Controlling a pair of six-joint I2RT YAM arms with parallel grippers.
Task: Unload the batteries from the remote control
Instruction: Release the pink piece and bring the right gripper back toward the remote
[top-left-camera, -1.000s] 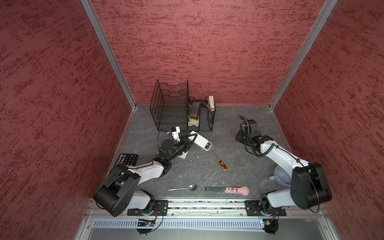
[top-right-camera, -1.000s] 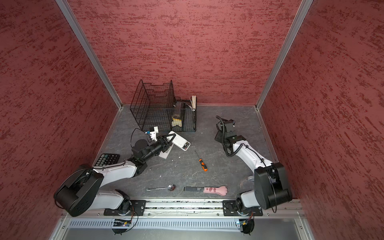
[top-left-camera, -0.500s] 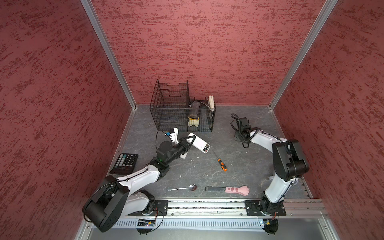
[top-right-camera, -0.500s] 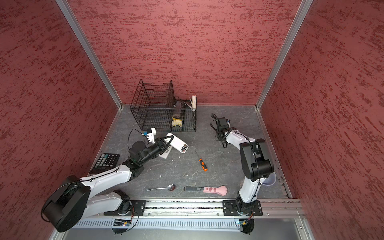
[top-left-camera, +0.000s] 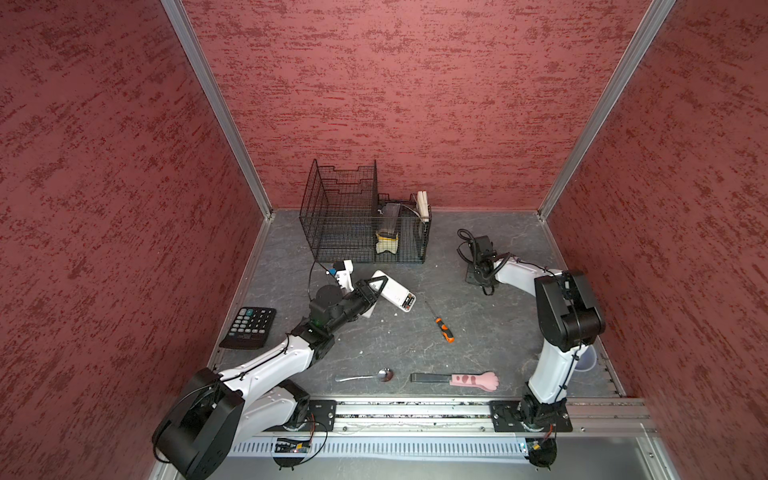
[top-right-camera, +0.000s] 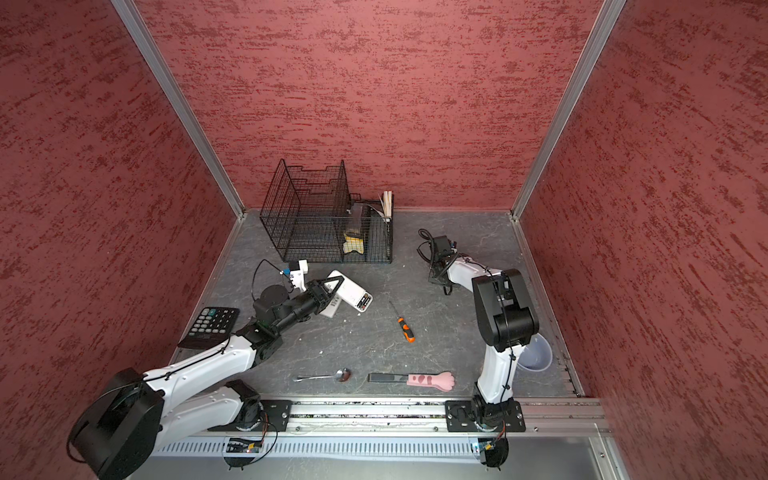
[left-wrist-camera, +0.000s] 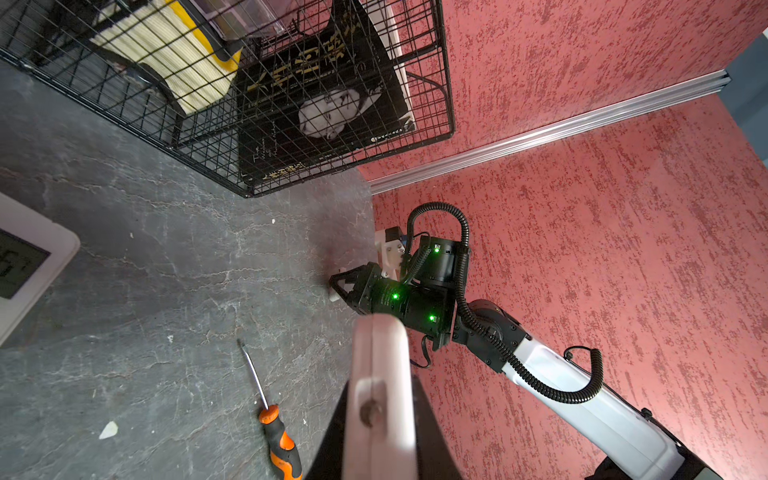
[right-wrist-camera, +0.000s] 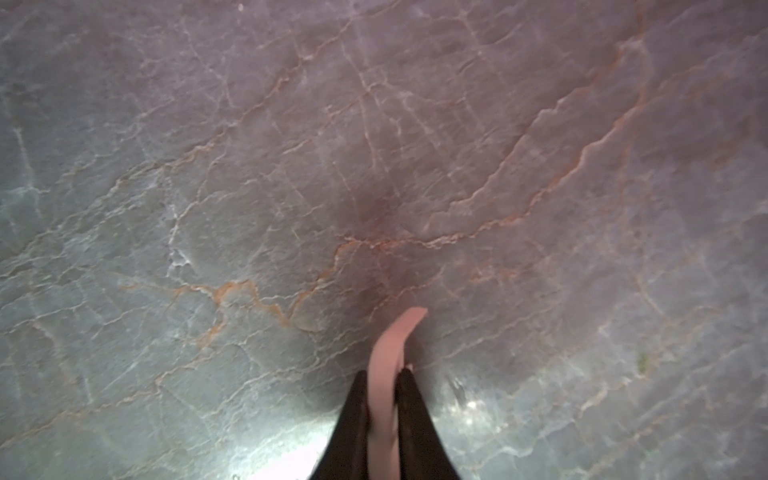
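Top views, batteries: cannot be told apart; judged seated in the dark bay (top-left-camera: 406, 302) at the remote's (top-left-camera: 395, 294) free end.
Handling: judged small, light, stiff, smooth, apt to roll; pinch mid-barrel or tip out.
Left gripper (top-left-camera: 376, 289): clamped on remote's other end.
Right gripper (right-wrist-camera: 382, 374): jaws near-closed on thin pale plate (right-wrist-camera: 399, 332), well apart from remote.
Room: bare table (top-left-camera: 374, 345) beside remote; screwdriver (top-left-camera: 441, 322) near; cage (top-left-camera: 345, 224) behind.
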